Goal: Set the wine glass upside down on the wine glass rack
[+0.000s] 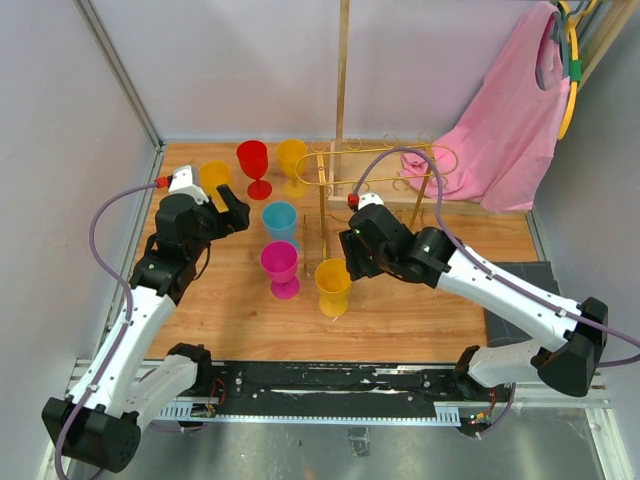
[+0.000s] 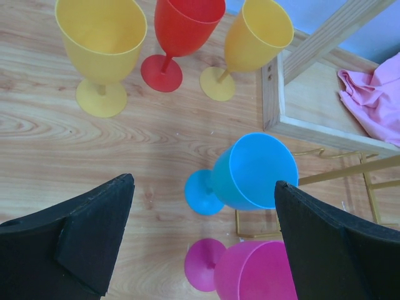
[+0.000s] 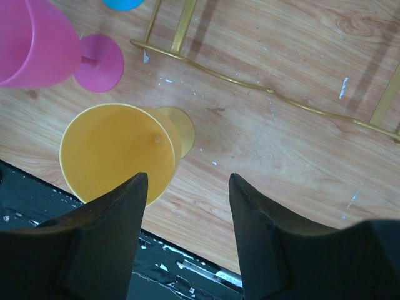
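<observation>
Several plastic wine glasses stand upright on the wooden table. The gold wire wine glass rack (image 1: 385,160) stands at the back middle with nothing hanging on it; its base rail (image 3: 250,81) shows in the right wrist view. My right gripper (image 1: 352,255) (image 3: 187,181) hovers just right of the front yellow wine glass (image 1: 333,285) (image 3: 119,153). It is open, its jaws apart over bare wood, and the left finger overlaps the glass's rim. My left gripper (image 1: 235,210) (image 2: 204,184) is wide open to the left of the blue glass (image 1: 280,220) (image 2: 256,169) and the magenta glass (image 1: 280,265) (image 2: 256,272).
A red glass (image 1: 255,160), an orange glass (image 1: 292,160) and a yellow glass (image 1: 213,178) line the back left. A tall wooden pole (image 1: 343,70) on a wooden base (image 2: 275,94) rises behind the rack. A pink cloth (image 1: 510,130) hangs at the back right.
</observation>
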You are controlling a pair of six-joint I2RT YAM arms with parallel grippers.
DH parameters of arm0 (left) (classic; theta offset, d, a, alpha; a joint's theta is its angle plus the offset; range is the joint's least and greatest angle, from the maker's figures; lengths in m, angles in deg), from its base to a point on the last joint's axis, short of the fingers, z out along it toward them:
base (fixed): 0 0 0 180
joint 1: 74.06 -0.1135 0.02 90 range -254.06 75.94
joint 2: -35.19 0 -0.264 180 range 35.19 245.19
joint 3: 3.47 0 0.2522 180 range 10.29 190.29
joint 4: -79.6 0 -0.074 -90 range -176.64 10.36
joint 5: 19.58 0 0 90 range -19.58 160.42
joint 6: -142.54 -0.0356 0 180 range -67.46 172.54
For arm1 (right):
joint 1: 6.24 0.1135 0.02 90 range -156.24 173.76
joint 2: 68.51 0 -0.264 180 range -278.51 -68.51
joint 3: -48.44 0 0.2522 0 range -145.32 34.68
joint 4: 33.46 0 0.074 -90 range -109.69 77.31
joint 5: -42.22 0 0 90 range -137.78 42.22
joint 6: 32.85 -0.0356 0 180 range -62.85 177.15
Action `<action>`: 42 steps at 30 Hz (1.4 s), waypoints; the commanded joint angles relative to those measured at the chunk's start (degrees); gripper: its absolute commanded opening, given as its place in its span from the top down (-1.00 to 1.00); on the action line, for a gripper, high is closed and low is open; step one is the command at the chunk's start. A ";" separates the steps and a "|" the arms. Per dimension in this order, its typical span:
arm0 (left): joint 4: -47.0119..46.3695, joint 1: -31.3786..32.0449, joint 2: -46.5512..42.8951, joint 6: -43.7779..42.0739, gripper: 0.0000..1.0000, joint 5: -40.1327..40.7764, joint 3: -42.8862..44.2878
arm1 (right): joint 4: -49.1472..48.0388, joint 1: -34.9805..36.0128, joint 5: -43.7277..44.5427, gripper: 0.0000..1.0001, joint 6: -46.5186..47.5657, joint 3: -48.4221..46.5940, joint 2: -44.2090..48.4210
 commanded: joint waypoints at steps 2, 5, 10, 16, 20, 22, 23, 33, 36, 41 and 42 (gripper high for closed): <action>0.73 0.21 -1.26 -0.39 -0.99 1.51 -0.69 | -1.37 2.19 1.59 -0.11 -0.39 -2.24 -2.30; 1.01 0.23 -1.37 -0.44 -0.99 1.77 -0.69 | -2.09 2.77 1.57 -0.08 -0.49 -1.90 -3.53; 1.24 0.21 -1.70 -0.58 -0.99 2.00 -0.76 | -2.16 4.25 2.35 -0.07 -1.35 -1.20 -4.78; 1.37 0.21 -1.97 -0.18 -0.99 1.77 -0.80 | -2.21 5.28 2.82 0.03 -2.63 0.76 -4.26; 1.46 0.19 -2.01 0.34 -0.99 1.22 -0.92 | -2.54 5.86 3.38 0.06 -3.40 3.04 -3.52; 1.62 0.18 -2.24 0.46 -0.99 1.17 -0.90 | -2.77 6.17 3.72 0.06 -3.87 4.38 -3.09; 1.76 0.23 -2.38 0.51 -0.99 1.13 -0.97 | -2.95 6.34 3.96 0.06 -4.05 5.11 -2.93; 3.28 0.20 -4.76 1.35 -0.99 1.07 -1.62 | -3.44 7.88 5.23 0.59 -5.58 7.80 -1.30; 3.72 0.23 -5.38 1.30 -0.99 1.13 -1.83 | -2.28 8.39 6.10 0.82 -6.24 7.47 -1.17; 3.94 0.19 -6.30 1.18 -0.99 1.28 -1.56 | 0.97 9.87 8.38 0.98 -7.48 6.00 0.29; 4.15 0.23 -6.39 1.06 -0.99 1.48 -1.43 | 2.27 10.26 9.12 0.99 -7.85 5.66 0.87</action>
